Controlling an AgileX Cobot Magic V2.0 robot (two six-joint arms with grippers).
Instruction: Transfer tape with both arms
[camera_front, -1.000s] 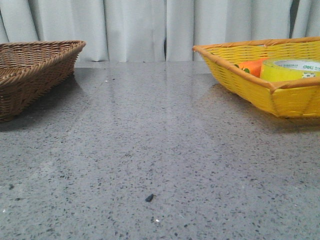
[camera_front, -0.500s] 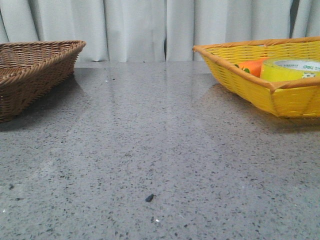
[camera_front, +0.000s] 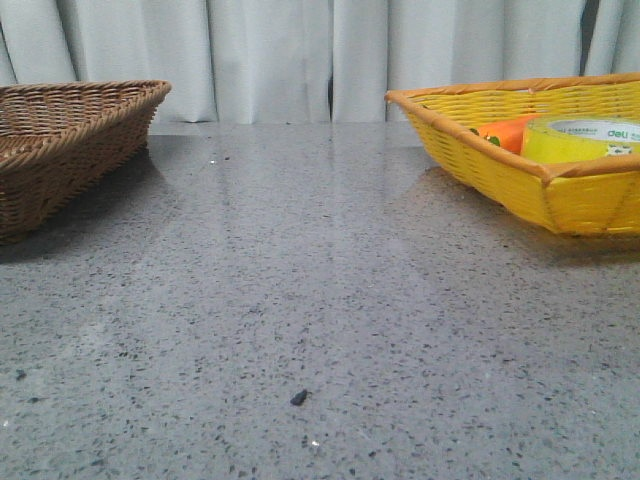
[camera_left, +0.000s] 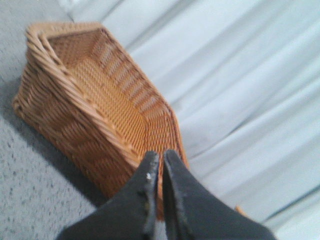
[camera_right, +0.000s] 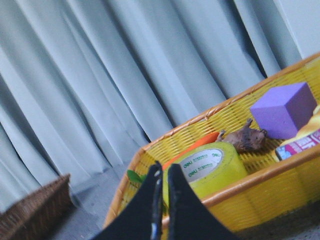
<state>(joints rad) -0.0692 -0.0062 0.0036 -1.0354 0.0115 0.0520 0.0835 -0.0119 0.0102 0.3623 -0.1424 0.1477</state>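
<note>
Your two arms sit out of the front view, leaving a bare stretch of speckled grey counter (camera_front: 320, 300) before a wall of pale curtains (camera_front: 330, 55). At the counter's far right corner stands a yellow woven basket (camera_front: 500, 175), and in it lies the tape (camera_front: 580, 142), a wide yellow roll with its white core facing up, resting just beside an orange toy (camera_front: 505, 132).

From your right wrist, the tape (camera_right: 210, 167) lies against the basket's near wall (camera_right: 260, 192), with the orange toy (camera_right: 192, 147) behind it. Farther along the basket sit a small brown figure (camera_right: 247, 139), a purple cube (camera_right: 284, 109) and a printed packet (camera_right: 300, 146). Your right claw (camera_right: 164, 172) has its two dark fingers pressed nearly together, holding nothing, and hangs apart from the roll.

At the counter's far left corner stands a brown wicker basket (camera_front: 70, 140). Your left wrist sees that basket (camera_left: 95, 110) at a tilt, its woven floor showing. Your left claw (camera_left: 160, 162) is likewise drawn narrow, fingertips almost meeting, with nothing between them.
</note>
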